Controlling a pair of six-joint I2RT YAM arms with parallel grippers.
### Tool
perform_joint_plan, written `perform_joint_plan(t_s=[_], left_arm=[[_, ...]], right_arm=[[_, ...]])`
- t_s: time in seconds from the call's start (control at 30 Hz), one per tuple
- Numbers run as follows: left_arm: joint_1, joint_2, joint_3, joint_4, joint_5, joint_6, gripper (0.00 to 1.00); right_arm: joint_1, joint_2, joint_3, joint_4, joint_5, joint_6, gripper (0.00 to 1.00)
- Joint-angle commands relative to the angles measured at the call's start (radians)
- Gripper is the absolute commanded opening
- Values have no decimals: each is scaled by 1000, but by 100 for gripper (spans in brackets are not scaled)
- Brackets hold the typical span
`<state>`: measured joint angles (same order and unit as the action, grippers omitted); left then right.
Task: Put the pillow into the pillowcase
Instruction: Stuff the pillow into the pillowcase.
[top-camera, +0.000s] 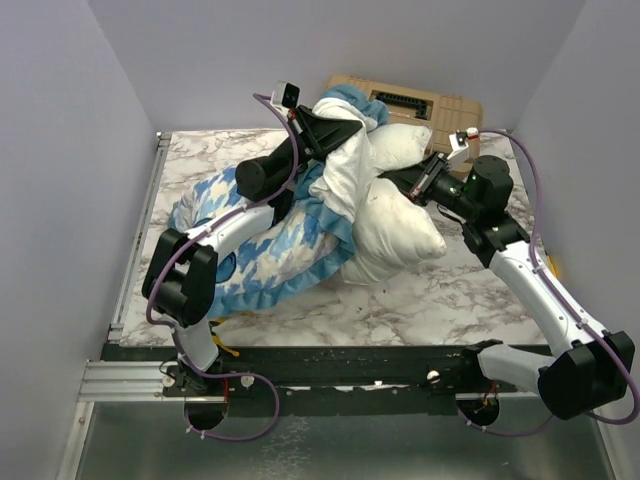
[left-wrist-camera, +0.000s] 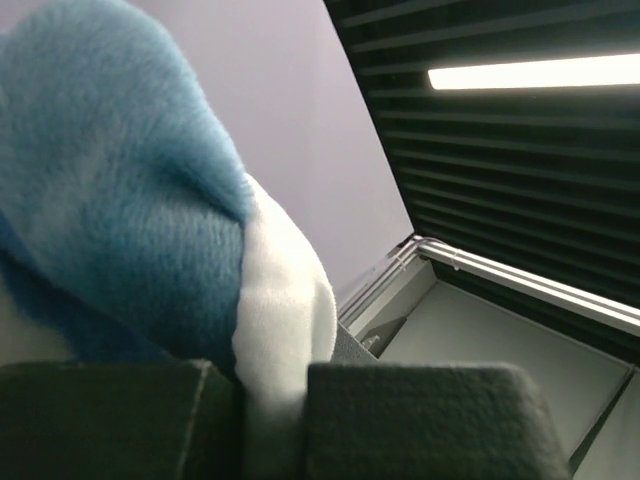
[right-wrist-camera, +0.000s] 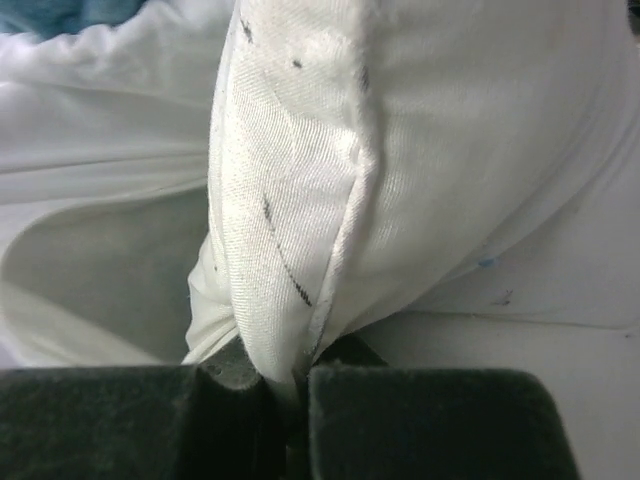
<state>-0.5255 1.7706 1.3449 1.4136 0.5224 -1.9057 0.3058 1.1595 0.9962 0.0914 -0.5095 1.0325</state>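
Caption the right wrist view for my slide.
Right gripper shut on a speckled fold of the white pillow.

1. A marble-patterned tabletop (top-camera: 440, 300), white with grey veins.
2. A flat tan box (top-camera: 455, 108) with a dark slotted panel on top, lying at the tabletop's far edge by the grey back wall (top-camera: 300, 40).
3. An aluminium rail (top-camera: 133, 250) along the tabletop's left edge.
4. A long lit ceiling lamp (left-wrist-camera: 530, 72) among dark slats (left-wrist-camera: 500, 180).

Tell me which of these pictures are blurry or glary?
Left wrist view: the pillowcase frill is soft and blurred near the lens, and the ceiling light glares white. Right wrist view: the pillow weave is sharp. Top view: even light, soft shadows on the table.
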Motion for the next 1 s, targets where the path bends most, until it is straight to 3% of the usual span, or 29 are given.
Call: perform_joint_plan(t_s=[0.0,0.07,0.17,0.23,0.3,0.43,0.53,0.67,0.77,0.97], left_arm=[[-2,-96,-79,-56,-106,95,0],[-7,-124,-84,-220,-101,196,0],[-16,-142,33,-706,-52,466,0],[-32,-124,153,-1047,-86,693,0],[-48,-85,258,-1264,-126,848,0],[-72,-6,330,-1366,-92,935,0],[-99,20,347,-1448,-101,999,0],[-121,12,356,-1629,-224,1116,1],[-124,-6,348,-1710,-294,1168,3],[-135,-36,338,-1770,-343,1225,25]], right_arm=[[13,10,-14,116,-184,78,5],[13,-25,-67,151,-163,136,10],[-5,-84,-149,49,-82,170,21],[-30,-116,-213,-18,-72,186,32],[-59,-148,-267,-63,-78,190,48],[-108,-188,-248,-313,-22,47,77],[-137,-166,-166,-534,37,-118,90],[-151,-155,-44,-807,157,-316,99],[-153,-160,4,-939,224,-400,100],[-157,-174,-76,-1060,153,-423,100]])
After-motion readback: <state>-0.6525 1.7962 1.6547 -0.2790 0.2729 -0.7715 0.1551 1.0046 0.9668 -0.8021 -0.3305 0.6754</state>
